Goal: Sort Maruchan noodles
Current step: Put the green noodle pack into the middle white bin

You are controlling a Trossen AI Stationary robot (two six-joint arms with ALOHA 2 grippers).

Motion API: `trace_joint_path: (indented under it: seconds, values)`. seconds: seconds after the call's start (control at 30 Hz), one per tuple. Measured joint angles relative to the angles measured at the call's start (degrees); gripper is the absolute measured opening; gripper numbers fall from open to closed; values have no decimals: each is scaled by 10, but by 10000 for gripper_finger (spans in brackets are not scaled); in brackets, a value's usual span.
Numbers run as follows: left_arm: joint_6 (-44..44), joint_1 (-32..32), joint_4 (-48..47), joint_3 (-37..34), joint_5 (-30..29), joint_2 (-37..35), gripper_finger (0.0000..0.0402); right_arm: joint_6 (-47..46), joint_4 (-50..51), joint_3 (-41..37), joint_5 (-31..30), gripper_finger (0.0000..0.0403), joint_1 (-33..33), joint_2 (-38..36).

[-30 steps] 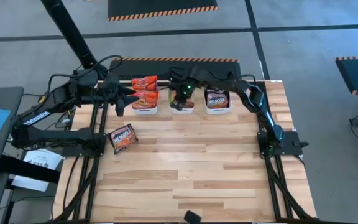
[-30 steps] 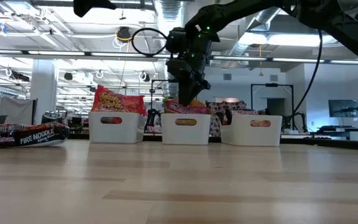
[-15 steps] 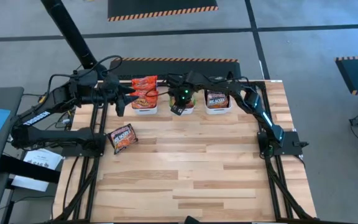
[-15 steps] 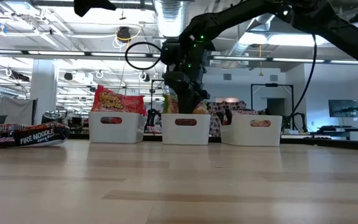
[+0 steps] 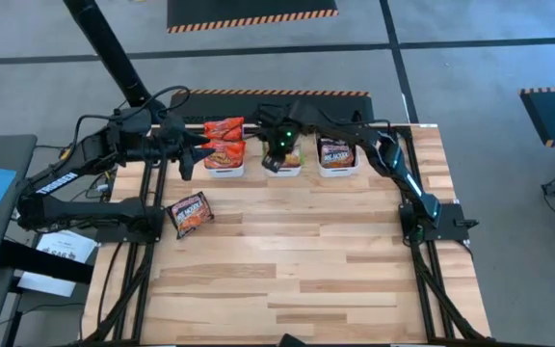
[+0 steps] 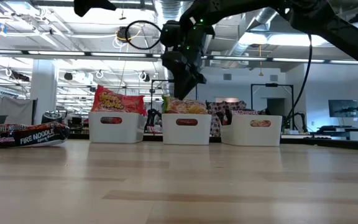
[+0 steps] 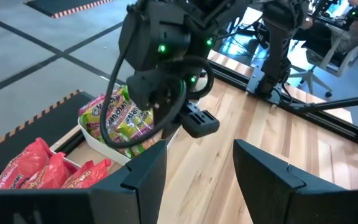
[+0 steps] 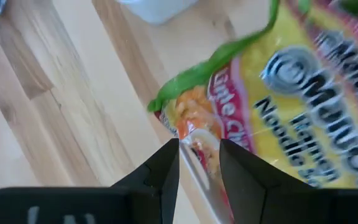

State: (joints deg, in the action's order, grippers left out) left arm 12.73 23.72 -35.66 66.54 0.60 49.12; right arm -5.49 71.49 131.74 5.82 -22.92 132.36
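Item: loose black noodle packet (image 5: 189,213), lying flat on the desk (image 5: 297,260) near its left edge, long axis slanted across the boards. It lies nearer the left end effector (image 5: 193,154), which hovers beside the left bin (image 5: 224,170) with fingers released and empty.

Item: red packets (image 5: 224,141), in the left bin. Green-yellow packets (image 7: 118,118), in the middle bin (image 6: 186,128). Dark packets (image 5: 336,152), in the right bin (image 5: 339,172).

Item: right end effector (image 6: 190,73), above the middle bin, fingers part open and grasping nothing; the green-yellow packet lies directly below it.

Change: half a second ago this end effector was already just above the middle bin; it has since barely moved.
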Motion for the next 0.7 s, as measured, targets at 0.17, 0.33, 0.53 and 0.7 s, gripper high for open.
trace_joint_path:
  seconds: [0.17, 0.33, 0.53, 0.7]
  values:
    - [0, 0, 0, 0, 0, 0, 174, 20, 5, 29, -43, 138, -9, 0]
    - [1, 0, 0, 0, 0, 0, 174, 21, 21, 30, -19, 134, -35, 0]
    - [1, 0, 0, 0, 0, 0, 174, 19, 22, 16, -11, 134, -36, 2]
    - [1, 0, 0, 0, 0, 0, 174, 12, 35, 15, 4, 134, -24, 1]
